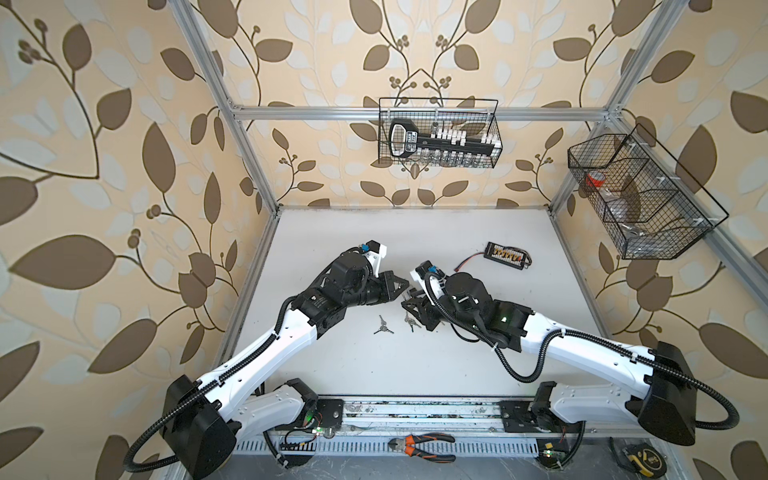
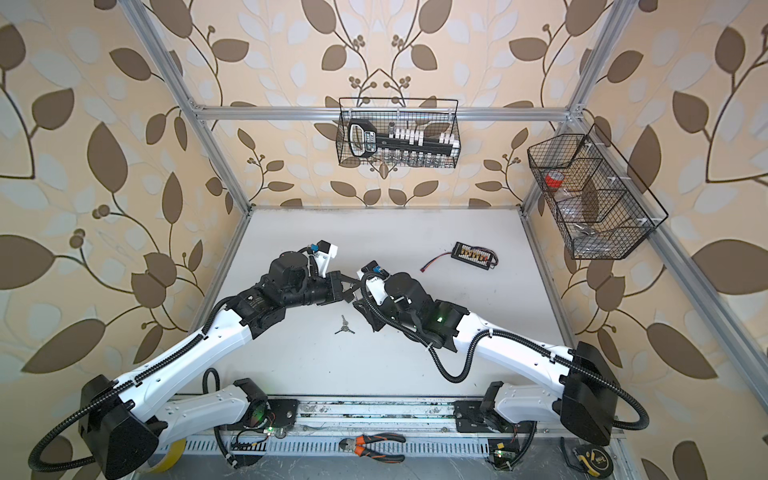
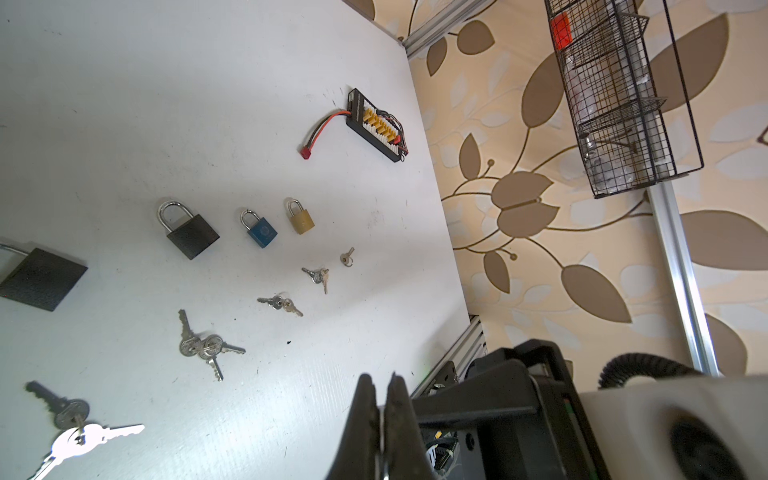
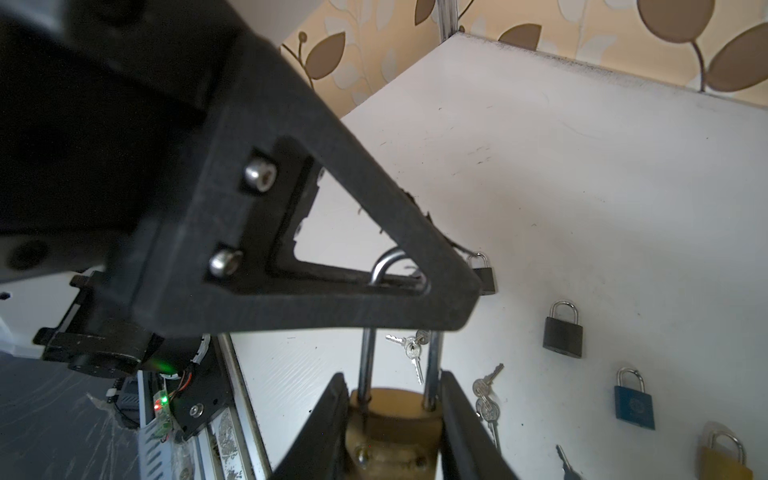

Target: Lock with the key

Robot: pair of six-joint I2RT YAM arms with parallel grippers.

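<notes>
Two arms: both reach in over the middle of the table (image 1: 365, 374) with their tips nearly meeting, apparently so that one steadies the lock for the other.
Baskets: the back basket (image 1: 438, 100) and the side basket (image 1: 648, 245) hang on the frame, well clear of the work.
Connector board (image 3: 376, 124): lies with its red lead near the far table edge, well apart and no obstacle.
Right gripper (image 4: 392, 380): jaws press on both sides of the brass padlock (image 4: 390, 424), held above the table with its long shackle (image 4: 366, 357) pointing at the other arm. The keyhole end is hidden, and I cannot tell whether the shackle is latched.
Left gripper (image 3: 381, 380): pinched tight. One finger crosses just in front of the shackle's loop, and I cannot tell whether anything thin is nipped.
Spare padlocks: black padlock (image 3: 191, 235), blue padlock (image 3: 259, 230) and small gold padlock (image 3: 300, 219) lie in a row on the table, apart from one another.
Key bunches (image 3: 208, 347): scattered loose near that row, none visibly in a lock. The right key probably has yet to be picked out.
</notes>
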